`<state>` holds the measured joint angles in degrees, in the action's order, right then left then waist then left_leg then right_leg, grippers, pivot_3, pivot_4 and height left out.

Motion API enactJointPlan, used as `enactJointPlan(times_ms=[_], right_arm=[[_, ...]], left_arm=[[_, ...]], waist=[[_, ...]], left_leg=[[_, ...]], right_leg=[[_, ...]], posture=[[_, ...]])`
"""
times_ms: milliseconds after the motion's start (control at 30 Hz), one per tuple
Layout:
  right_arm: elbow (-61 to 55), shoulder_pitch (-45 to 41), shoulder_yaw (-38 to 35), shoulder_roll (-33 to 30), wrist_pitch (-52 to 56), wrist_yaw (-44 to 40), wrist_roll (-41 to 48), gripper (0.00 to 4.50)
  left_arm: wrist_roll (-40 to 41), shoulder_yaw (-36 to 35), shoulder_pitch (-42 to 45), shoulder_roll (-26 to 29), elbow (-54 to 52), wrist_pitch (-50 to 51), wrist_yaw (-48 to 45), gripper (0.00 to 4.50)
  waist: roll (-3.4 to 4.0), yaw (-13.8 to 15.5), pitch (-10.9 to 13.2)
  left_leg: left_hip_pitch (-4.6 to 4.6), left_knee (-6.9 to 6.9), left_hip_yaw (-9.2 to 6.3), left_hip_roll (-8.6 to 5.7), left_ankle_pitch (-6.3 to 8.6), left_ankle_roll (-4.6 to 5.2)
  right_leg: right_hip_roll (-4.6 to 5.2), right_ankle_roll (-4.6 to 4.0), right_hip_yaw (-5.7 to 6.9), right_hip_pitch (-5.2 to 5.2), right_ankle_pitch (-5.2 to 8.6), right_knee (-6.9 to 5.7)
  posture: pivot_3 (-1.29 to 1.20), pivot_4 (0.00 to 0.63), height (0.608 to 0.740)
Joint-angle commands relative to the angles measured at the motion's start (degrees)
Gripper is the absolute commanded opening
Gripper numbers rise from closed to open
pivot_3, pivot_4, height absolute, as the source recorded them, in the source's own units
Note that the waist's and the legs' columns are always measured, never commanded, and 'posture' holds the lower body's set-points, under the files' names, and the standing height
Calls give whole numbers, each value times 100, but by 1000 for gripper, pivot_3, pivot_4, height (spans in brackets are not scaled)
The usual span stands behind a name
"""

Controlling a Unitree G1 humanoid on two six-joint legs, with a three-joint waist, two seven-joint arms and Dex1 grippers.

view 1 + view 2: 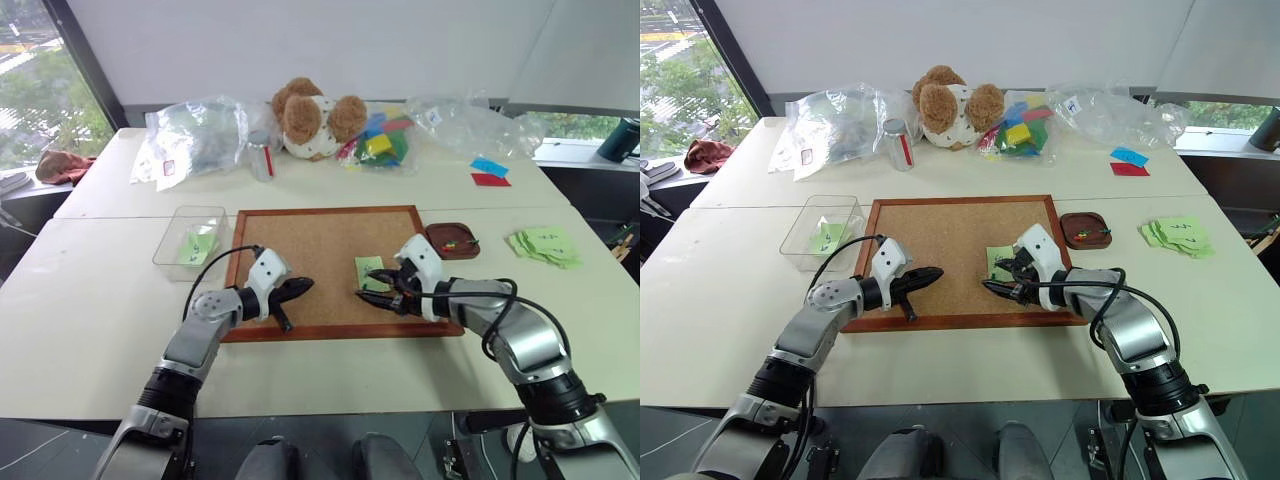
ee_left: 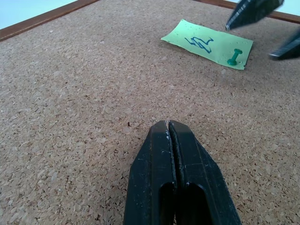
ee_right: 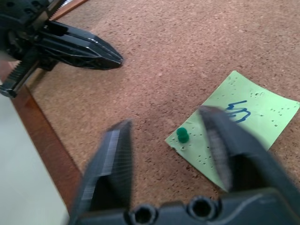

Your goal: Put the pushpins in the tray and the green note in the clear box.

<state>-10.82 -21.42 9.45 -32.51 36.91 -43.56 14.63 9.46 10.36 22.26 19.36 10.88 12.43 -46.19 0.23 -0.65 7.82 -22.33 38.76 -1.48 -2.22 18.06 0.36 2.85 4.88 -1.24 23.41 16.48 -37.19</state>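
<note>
Looking down from the head, we see our right end effector [image 1: 385, 291] at the light green scribbled paper note [image 1: 369, 270] on the wood-framed corkboard [image 1: 320, 245]; gripping paper could tear it. At the left wrist, our left end effector [image 2: 168, 124] is clenched empty. At the right wrist, parted jaws straddle the tiny green-headed pushpin [image 3: 182, 135].

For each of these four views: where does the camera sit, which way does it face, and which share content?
Left eye, right eye: head, looking down over both arms at the corkboard.
Left wrist: along the shut left gripper toward the green note and pushpin.
Right wrist: between the parted jaws of the right gripper, down at that pushpin.
Shared: both wrist views show note, pin and the other gripper.
</note>
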Motion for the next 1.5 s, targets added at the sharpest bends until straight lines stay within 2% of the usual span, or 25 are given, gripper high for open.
enactJointPlan(times_ms=[33, 333, 433, 500, 533, 733, 1200, 1400, 1500], right_arm=[[43, -72, 5, 122, -154, 89, -64, 2016], [395, -78, -12, 291, -219, 146, -100, 2016], [436, -109, -61, 268, -179, 133, -60, 1152], [433, -114, -78, 250, -167, 120, -44, 150], [418, -114, -92, 248, -165, 108, -26, 64], [129, -169, -221, 244, 30, 56, 170, 64], [-881, -448, -507, -188, 623, -19, 491, 64], [-792, -407, -501, -217, 594, 9, 475, 64], [-377, -531, -744, -230, 460, 154, 401, 64]], left_arm=[[-121, 158, -203, 51, 232, 229, -66, 0], [-121, 163, -244, 57, 175, 252, -53, 0], [-122, 164, -249, 57, 173, 251, -51, 0], [-122, 163, -247, 55, 175, 249, -50, 0], [-122, 164, -243, 55, 178, 247, -52, 0], [-129, 180, -239, 51, 206, 227, -69, 0], [-155, 228, -237, -4, 288, 202, -118, 0], [-167, 226, -172, -32, 372, 176, -125, 0], [-172, 226, -170, -41, 377, 173, -132, 0]], waist=[[0, -1, 0], [0, -4, 0], [0, -6, 0], [0, -5, 0], [0, -3, 0], [0, 0, 0], [-1, 3, -1], [-1, 3, -1], [-1, 7, -1]], left_leg=[[0, 0, 0, 0, 0, 0], [0, 0, 0, 0, 0, 0], [0, 0, 0, 0, 0, 0], [0, 0, 0, 0, 0, 0], [0, 1, 0, 0, 0, 0], [0, 0, 0, 0, 0, 0], [-1, 1, -1, 0, 1, 1], [-1, 3, -1, 0, 1, 1], [-1, 3, -1, 0, 1, 1]], right_leg=[[0, 0, 0, 0, 0, 0], [0, 0, 0, 0, 0, 0], [0, 0, 1, 0, 0, 0], [0, 0, 1, 0, 0, 0], [0, 0, 0, 0, 0, 0], [0, 0, 1, 0, 0, 0], [0, 0, 1, 0, 0, 1], [0, 0, 0, -2, 0, 1], [0, 0, 1, -3, 0, 1]], posture=[[0, 150, 740], [0, 150, 740], [0, 150, 740], [0, 150, 740], [0, 150, 740], [0, 150, 740], [0, 150, 740], [0, 150, 740], [0, 150, 740]])
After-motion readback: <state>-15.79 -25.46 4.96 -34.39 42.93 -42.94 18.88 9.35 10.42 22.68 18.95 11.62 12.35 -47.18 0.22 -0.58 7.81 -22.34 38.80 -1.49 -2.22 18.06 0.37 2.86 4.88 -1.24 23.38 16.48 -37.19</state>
